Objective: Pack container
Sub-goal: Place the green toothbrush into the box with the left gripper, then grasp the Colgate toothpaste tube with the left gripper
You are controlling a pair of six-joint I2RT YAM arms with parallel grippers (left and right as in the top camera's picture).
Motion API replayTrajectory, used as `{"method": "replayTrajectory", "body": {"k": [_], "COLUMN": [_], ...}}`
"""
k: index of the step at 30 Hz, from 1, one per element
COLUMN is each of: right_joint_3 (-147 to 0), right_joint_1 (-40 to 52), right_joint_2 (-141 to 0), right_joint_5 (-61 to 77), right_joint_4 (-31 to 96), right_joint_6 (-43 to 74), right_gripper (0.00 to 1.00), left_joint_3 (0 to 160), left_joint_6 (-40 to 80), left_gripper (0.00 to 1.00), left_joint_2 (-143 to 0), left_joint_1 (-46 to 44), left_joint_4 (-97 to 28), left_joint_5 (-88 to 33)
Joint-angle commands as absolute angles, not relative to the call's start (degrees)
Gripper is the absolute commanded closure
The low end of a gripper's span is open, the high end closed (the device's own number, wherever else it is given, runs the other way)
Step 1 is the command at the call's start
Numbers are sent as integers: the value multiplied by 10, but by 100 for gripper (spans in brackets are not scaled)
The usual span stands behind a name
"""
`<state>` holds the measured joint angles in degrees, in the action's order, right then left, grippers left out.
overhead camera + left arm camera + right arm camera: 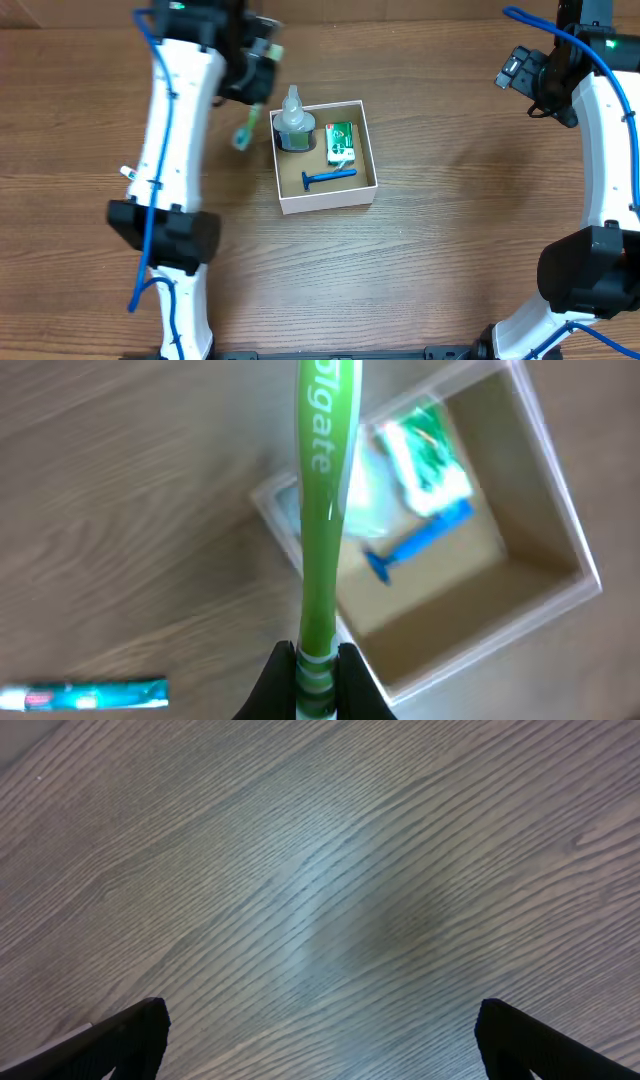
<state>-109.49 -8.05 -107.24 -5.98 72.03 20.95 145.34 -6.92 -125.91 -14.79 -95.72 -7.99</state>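
Three items lie in the container [330,201]: a clear bottle [293,125] in the far-left corner, a green packet [341,142] beside it, and a blue razor [328,177] flat along the near side. The box sits mid-table, a little toward my left arm.

My left gripper [317,660] is pinched tight on the middle of a green toothbrush [322,510]. The brush runs straight out ahead of my fingers and, through my left wrist camera, crosses one corner of the box. From overhead it hangs just outside the left wall, not inside yet.

So I call this the carry step: brush in hand, drop not done. Next I'd swing right across that wall and aim for the open brown floor near the razor. I'd lay the brush low and flat so it fits, and only then spread the fingers.

A small toothpaste tube [85,695] waits on the table [450,260] on my left side, probably the next pick. My right gripper [320,1045] hangs spread wide over the wood, holding nothing.
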Motion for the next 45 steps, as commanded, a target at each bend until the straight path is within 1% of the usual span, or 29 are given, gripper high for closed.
{"method": "replayTrajectory", "body": {"k": [1,5,8,15,16,17,19,20,21,22,24,26,29,30,33,35,38,39,40,42,43,45], "right_joint_3": [-1107,-1107,-1107,-1107,-1107,-1107,-1107,-1107,-1107,-1107,-1107,-1107,-1107,-1107,-1107,-1107,-1107,-1107,-1107,-1107,-1107,-1107], "right_joint_1": [-79,-79,-79,-79,-79,-79,-79,-79,-79,-79,-79,-79,-79,-79,-79,-79,-79,-79,-79,-79,-79,-79], "right_joint_2": [-1058,-1058,-1058,-1058,-1058,-1058,-1058,-1058,-1058,-1058,-1058,-1058,-1058,-1058,-1058,-1058,-1058,-1058,-1058,-1058,-1058,-1058], "right_joint_5": [-64,-64,-64,-64,-64,-64,-64,-64,-64,-64,-64,-64,-64,-64,-64,-64,-64,-64,-64,-64,-64,-64], "right_joint_4": [719,719,719,719,719,719,719,719,719,719,719,719,719,719,719,719,719,719,719,719,719,719], "right_joint_6": [210,210,210,210,210,210,210,210,210,210,210,210,210,210,210,210,210,210,210,210,210,210], "right_gripper": [0,0,0,0,0,0,0,0,0,0,0,0,0,0,0,0,0,0,0,0,0,0], "left_joint_3": [1458,1443,1384,1220,1197,1181,1173,1177,1188,1201,1254,1341,1446,1457,1466,1463,1426,1383,1305,1220,1178,1039], "left_joint_6": [-186,-247,-288,-329,-328,-328,-328,-322,-305,-297,-264,-235,-154,-138,-42,18,51,69,118,187,215,295], "left_gripper": [96,96,96,95,91,75,34,27,27,32,34,32,28,27,27,28,28,28,27,25,25,25], "left_joint_2": [-1256,-1256,-1256,-1256,-1256,-1256,-1256,-1256,-1256,-1256,-1254,-1251,-1221,-1212,-1159,-1126,-1070,-1034,-985,-944,-929,-890], "left_joint_1": [-227,-283,-285,-280,-280,-280,-280,-279,-279,-279,-277,-273,-261,-256,-220,-175,-114,-88,-53,-20,-5,45], "left_joint_4": [-968,-961,-925,-828,-816,-805,-801,-804,-816,-828,-861,-900,-926,-928,-943,-968,-968,-968,-968,-958,-944,-869], "left_joint_5": [-69,-71,-100,-102,-102,-102,-99,-73,-43,-34,-30,-42,-38,-35,11,47,47,55,88,119,128,132]}}
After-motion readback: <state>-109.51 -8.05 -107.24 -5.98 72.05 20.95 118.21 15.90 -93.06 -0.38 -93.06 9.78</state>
